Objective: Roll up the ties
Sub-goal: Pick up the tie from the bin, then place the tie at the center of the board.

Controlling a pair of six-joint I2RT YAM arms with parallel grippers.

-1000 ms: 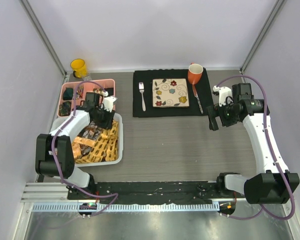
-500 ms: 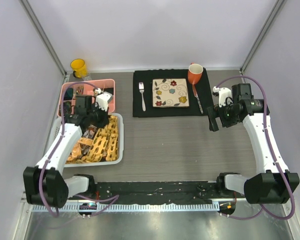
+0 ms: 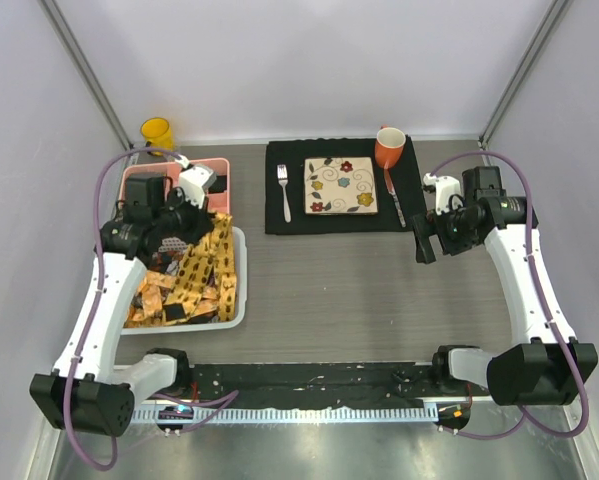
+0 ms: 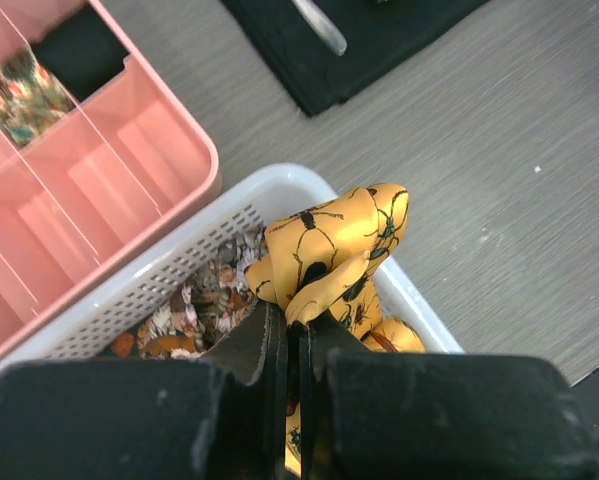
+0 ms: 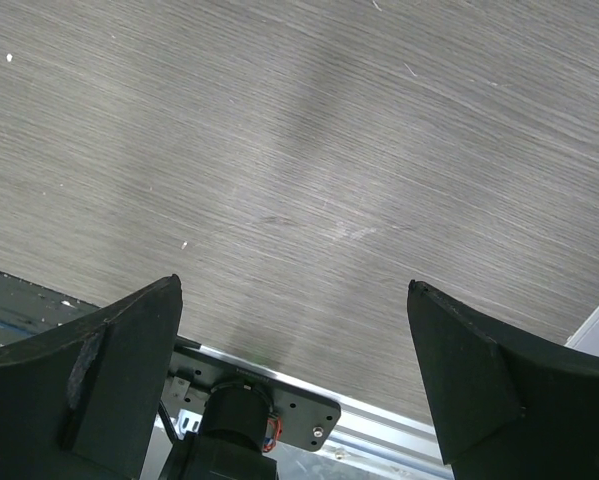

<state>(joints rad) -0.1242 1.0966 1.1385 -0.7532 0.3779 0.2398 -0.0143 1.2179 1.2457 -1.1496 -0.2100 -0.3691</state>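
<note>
A white mesh basket [image 3: 235,311] at the left holds several ties, mostly mustard-yellow with dark dots. My left gripper [image 3: 201,232] is shut on a yellow tie [image 3: 216,252] and holds it lifted above the basket's far end. In the left wrist view the gripper [image 4: 297,322] pinches the tie [image 4: 331,250], which bunches above the basket rim [image 4: 279,187]. A darker patterned tie [image 4: 194,305] lies in the basket below. My right gripper [image 3: 425,238] is open and empty above the bare table at the right; its fingers [image 5: 99,370] frame only wood grain.
A pink compartment tray [image 3: 219,168] stands behind the basket, also in the left wrist view [image 4: 99,190]. A black mat [image 3: 289,220] at the back carries a fork [image 3: 284,190], a patterned tile [image 3: 340,185] and an orange mug [image 3: 389,148]. A yellow cup [image 3: 157,134] stands far left.
My left arm has swung back and raised, lifting the yellow tie out of the basket pile. The right arm has not moved.
</note>
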